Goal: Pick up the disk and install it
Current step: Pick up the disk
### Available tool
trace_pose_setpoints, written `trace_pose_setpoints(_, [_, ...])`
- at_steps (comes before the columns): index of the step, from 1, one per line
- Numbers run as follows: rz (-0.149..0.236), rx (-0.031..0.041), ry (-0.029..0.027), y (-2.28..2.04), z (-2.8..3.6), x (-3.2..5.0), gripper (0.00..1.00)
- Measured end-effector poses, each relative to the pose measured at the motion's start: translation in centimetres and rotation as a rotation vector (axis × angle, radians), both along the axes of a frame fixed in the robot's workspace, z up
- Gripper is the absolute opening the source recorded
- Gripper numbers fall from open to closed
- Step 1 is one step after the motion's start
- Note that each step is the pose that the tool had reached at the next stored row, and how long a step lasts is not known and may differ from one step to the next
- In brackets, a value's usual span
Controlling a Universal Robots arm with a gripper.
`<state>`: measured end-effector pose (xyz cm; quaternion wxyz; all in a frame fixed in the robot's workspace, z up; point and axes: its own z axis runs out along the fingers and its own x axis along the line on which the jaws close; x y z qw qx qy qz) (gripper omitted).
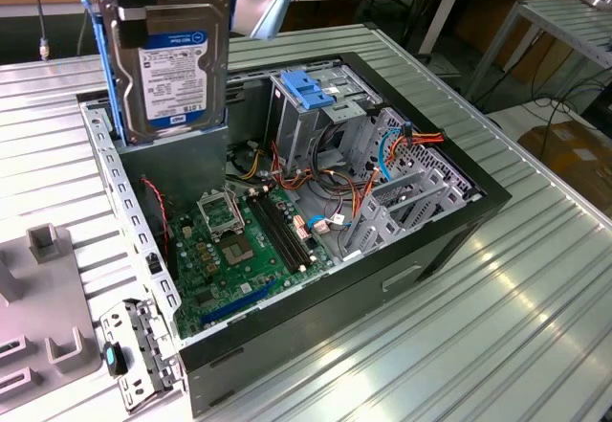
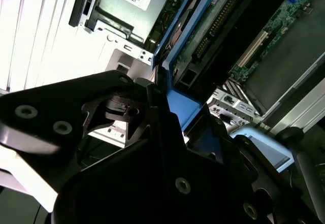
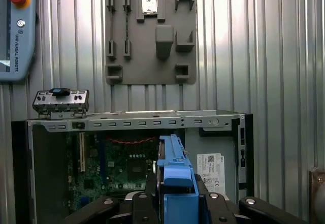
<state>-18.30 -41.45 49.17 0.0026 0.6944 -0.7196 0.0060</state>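
Dark-metal disk (image 1: 177, 63), white-and-blue label (image 1: 182, 79), print unreadable | hand (image 3: 175, 199) clamped on its flat faces between the blue-railed edges, upper part cut off in exterior view | held upright over open computer case (image 1: 449, 240).

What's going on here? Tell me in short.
The arm's pincer is shut on the disk, holding it on edge in the air above the open case, with its label facing the exterior view. The disk is not yet installed. It hangs over the case's part on the exterior view's left, apart from the drive cage.
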Motion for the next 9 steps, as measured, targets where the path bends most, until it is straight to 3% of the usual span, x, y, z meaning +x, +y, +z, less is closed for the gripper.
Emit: trace_pose_setpoints(9, [0.0,-0.0012,-0.0001,0.0,-0.12,3.78,0.37])
